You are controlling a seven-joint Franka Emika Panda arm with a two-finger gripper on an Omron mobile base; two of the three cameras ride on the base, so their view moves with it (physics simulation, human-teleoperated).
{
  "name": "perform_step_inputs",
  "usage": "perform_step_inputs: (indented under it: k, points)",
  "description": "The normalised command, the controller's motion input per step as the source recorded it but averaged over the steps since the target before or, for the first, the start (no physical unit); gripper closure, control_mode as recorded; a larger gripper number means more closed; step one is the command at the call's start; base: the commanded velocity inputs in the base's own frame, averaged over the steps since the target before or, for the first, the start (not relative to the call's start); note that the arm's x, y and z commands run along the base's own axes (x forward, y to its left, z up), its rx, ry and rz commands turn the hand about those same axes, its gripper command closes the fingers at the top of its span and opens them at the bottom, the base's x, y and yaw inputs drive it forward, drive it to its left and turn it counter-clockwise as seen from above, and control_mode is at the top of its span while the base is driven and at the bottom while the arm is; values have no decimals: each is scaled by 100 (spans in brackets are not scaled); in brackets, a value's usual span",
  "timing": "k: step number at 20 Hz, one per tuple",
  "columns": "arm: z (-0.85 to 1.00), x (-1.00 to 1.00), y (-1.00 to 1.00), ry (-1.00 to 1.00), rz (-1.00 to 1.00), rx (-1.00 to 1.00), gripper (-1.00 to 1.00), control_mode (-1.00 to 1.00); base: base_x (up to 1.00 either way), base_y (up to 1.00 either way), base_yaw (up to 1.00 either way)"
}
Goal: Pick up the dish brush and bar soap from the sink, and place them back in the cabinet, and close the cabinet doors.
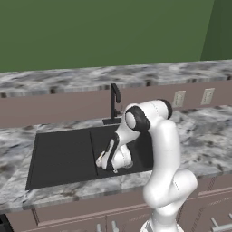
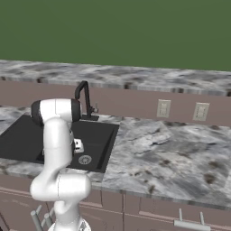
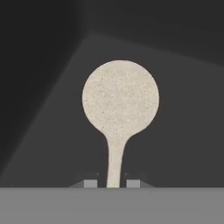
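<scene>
We are at the grasp step: the tool (image 3: 112, 183) is open around the handle of the dish brush (image 3: 120, 99), which lies on the floor of the sink (image 1: 59, 156). We judge the next move to be closing the tool, then a straight lift clear of the basin. The faucet (image 1: 114, 102) stands close behind the arm; the drain (image 2: 85, 159) lies nearby.

A glossy white robot arm (image 1: 165, 149) of thick rounded tube segments, dark charcoal rings at its joints, ending in two small dark grey fingertips (image 3: 90, 183).
</scene>
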Motion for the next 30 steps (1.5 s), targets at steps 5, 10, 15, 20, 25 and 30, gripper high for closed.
perform_step_inputs:
  k: [5, 10, 15, 20, 25, 30]
  points:
    - [30, 3, -9, 0, 0, 0, 100, -100, 0, 0, 0]
    - [39, 0, -4, 0, 0, 0, 100, -100, 0, 0, 0]
    - [42, 0, 0, 0, 0, 0, 100, -100, 0, 0, 0]
    - [45, 0, 0, 0, 0, 0, 100, -100, 0, 0, 0]
    - [46, -6, -5, 0, 0, 0, 100, -100, 0, 0, 0]
    - [29, -28, -23, 0, 0, 0, 100, -100, 0, 0, 0]
